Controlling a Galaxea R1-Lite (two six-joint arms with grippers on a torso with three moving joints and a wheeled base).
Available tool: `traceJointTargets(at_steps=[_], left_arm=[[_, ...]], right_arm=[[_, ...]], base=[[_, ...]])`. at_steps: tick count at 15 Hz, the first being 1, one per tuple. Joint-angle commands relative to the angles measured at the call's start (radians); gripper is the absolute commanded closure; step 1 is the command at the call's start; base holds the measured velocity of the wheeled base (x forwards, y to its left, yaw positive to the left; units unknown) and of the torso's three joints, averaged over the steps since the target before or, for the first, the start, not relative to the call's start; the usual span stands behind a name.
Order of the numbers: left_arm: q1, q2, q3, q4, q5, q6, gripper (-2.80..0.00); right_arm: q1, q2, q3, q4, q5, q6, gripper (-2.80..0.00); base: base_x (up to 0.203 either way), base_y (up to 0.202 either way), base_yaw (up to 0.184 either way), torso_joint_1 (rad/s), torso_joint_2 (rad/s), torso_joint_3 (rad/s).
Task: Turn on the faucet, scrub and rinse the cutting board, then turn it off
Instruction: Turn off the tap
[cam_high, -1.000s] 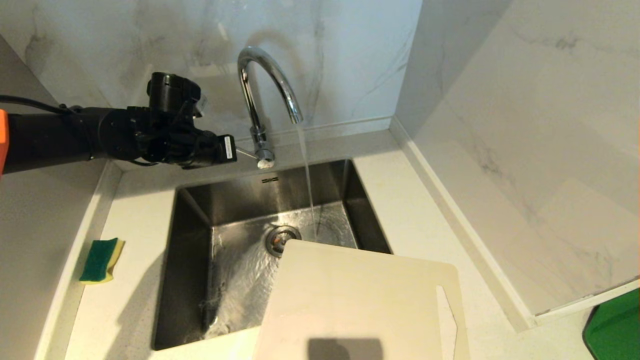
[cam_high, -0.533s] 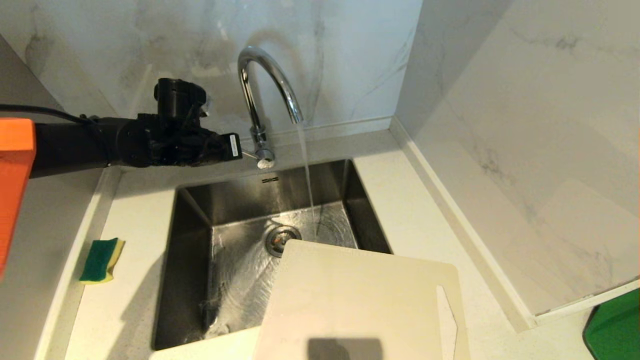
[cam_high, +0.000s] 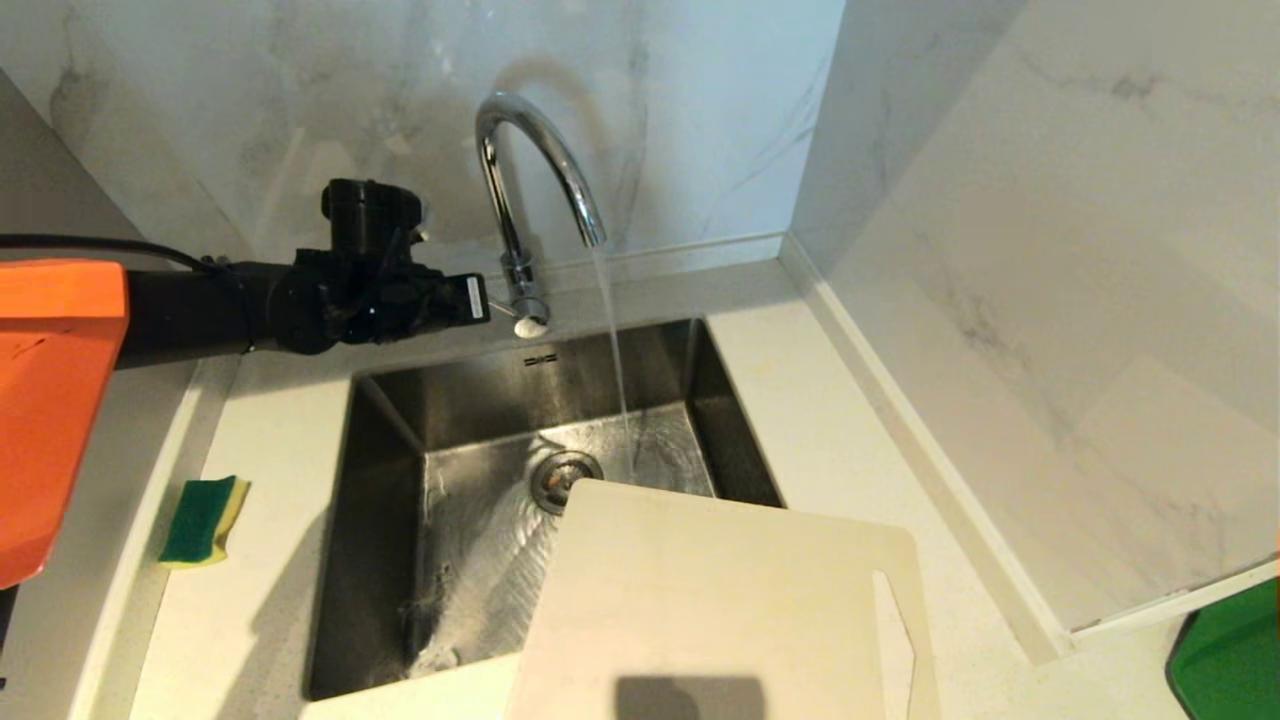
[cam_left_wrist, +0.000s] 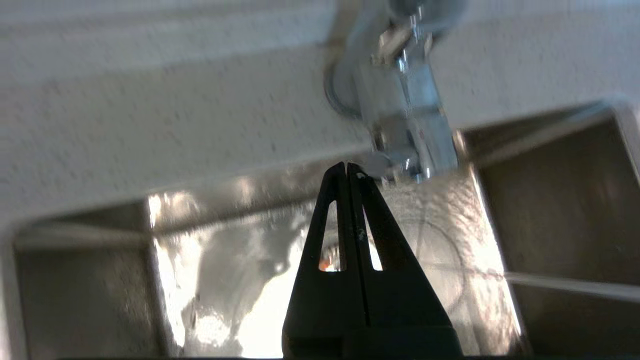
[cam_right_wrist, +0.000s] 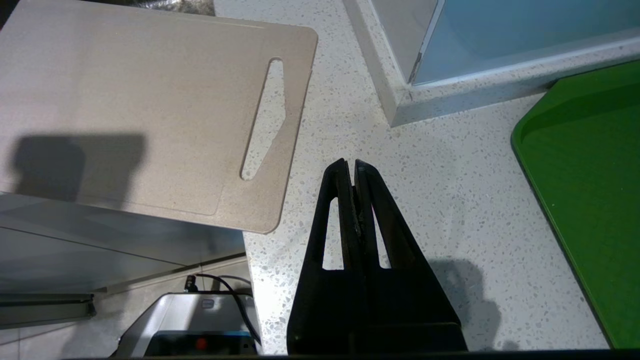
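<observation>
The chrome faucet arches over the sink, and a thin stream of water runs from its spout into the basin. My left gripper is shut and empty, level with the faucet's base, its tips right beside the small side lever. In the left wrist view the shut gripper ends next to the lever's end below the faucet body. The cream cutting board lies half over the sink's front right corner, dry side up. My right gripper hovers shut over the counter near the board's handle slot.
A steel sink with a wet floor and round drain. A green-and-yellow sponge lies on the counter left of it. Marble walls close the back and right. A green tray sits at the counter's right end.
My left arm has shifted right and dropped a little, bringing the shut gripper up to the faucet's lever. Water keeps running; board and sponge have not moved.
</observation>
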Motion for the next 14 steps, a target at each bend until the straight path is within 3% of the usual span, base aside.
traceJointTargets(at_steps=[1, 9, 13, 14], left_arm=[[0.007, 0.008, 0.0, -0.048, 0.001, 0.001, 0.0], [0.007, 0.006, 0.0, -0.081, 0.004, 0.001, 0.0], [0.007, -0.052, 0.01, -0.023, 0.163, 0.002, 0.0], [0.007, -0.101, 0.023, 0.015, 0.175, 0.002, 0.0]], right_arm=[[0.0, 0.001, 0.0, 0.001, 0.0, 0.0, 0.0], [0.0, 0.001, 0.0, 0.001, 0.001, 0.0, 0.0], [0.0, 0.001, 0.0, 0.001, 0.001, 0.0, 0.0], [0.0, 0.001, 0.0, 0.001, 0.0, 0.0, 0.0]], base=[[0.0, 0.0, 0.0, 0.0, 0.0, 0.0], [0.0, 0.0, 0.0, 0.0, 0.0, 0.0], [0.0, 0.0, 0.0, 0.0, 0.0, 0.0], [0.0, 0.0, 0.0, 0.0, 0.0, 0.0]])
